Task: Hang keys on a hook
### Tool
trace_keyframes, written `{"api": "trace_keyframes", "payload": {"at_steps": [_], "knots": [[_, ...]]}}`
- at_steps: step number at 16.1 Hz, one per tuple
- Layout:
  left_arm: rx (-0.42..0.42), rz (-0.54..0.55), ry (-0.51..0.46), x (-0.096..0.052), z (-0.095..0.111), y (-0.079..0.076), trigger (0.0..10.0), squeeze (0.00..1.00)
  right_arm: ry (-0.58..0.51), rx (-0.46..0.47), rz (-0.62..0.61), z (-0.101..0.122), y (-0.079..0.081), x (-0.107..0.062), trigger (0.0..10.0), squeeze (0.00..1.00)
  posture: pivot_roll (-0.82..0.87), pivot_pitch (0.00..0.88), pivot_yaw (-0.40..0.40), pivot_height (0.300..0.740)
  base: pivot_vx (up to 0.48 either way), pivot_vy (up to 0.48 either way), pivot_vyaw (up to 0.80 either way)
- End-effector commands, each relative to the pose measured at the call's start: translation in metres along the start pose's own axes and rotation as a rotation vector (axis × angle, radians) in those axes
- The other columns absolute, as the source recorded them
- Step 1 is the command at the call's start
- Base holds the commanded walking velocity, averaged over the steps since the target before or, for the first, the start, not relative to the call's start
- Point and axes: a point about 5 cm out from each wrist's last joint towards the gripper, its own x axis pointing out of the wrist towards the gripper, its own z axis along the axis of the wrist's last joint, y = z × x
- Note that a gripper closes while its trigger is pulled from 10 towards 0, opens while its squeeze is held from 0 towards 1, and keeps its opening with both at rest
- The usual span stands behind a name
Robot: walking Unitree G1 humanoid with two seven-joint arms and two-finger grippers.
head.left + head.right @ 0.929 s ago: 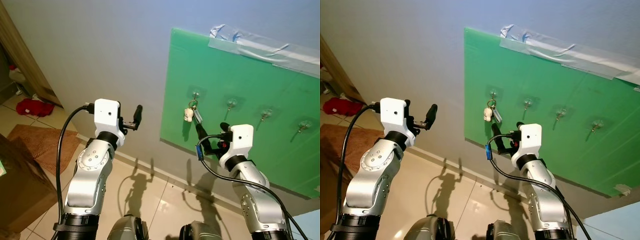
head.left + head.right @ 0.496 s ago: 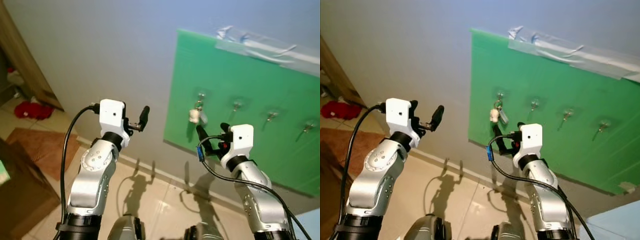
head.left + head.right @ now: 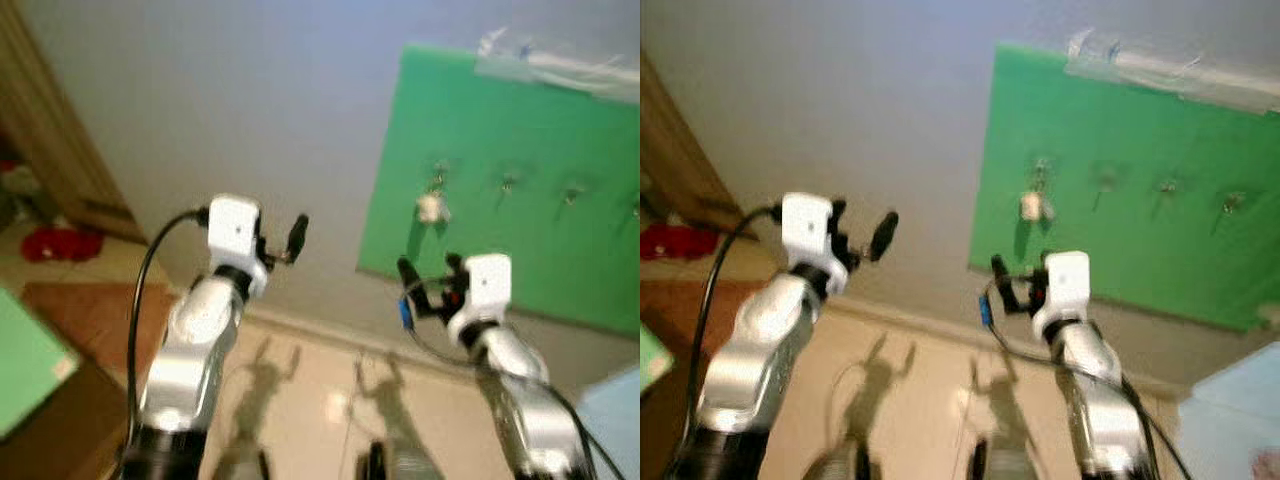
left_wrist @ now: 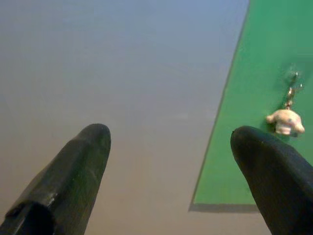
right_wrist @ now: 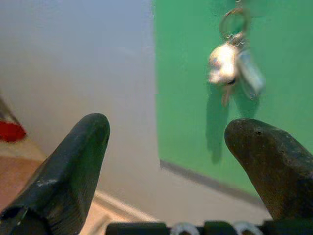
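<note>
1. A green board (image 3: 500,180) is seen fixed to a pale wall (image 3: 250,100), with strips of clear tape (image 3: 560,65) along its top edge at about 1 o'clock in the head views.
2. A row of small hooks (image 3: 507,183) is carried across the board; the head views are blurred, so their detail cannot be made out.
3. The keys (image 5: 234,66) are seen hanging from the leftmost hook (image 3: 438,176) by a metal ring, with a small white charm (image 4: 285,121) dangling beside them; a shadow is cast on the board just below.
4. The right gripper (image 5: 183,147) is held below the keys, at about 6 o'clock from them, and apart from them; its two black fingers (image 5: 73,161) are spread wide and nothing is grasped.
5. The left gripper (image 4: 171,166) is raised before the bare wall, at about 9 o'clock from the board; its fingers (image 4: 73,171) are likewise spread apart and empty.
6. In the left wrist view the board's left edge and lower corner are seen between the fingers, with the charm well beyond the fingertips.
7. A tiled floor (image 3: 330,400) is seen at 6 o'clock, with the arms' shadows on it.
8. A wooden door frame (image 3: 55,150) and a red cloth (image 3: 60,243) on the floor are seen at about 9 o'clock.
</note>
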Motion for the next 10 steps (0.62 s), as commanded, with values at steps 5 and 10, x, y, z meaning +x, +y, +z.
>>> {"api": "trace_keyframes", "payload": {"at_steps": [5,10], "knots": [[0.04,0.048,0.026,-0.001,-0.004,0.015,10.0,0.0,-0.014,-0.026,0.003,0.006,0.001,0.001,10.0,0.0,-0.12,0.106,-0.015,0.71,0.0,0.0,0.63],[-0.007,0.089,0.053,-0.005,-0.012,0.023,10.0,0.0,-0.028,-0.026,-0.013,0.009,-0.002,0.0,10.0,0.0,-0.12,0.111,-0.015,0.71,0.0,0.0,0.78]]}}
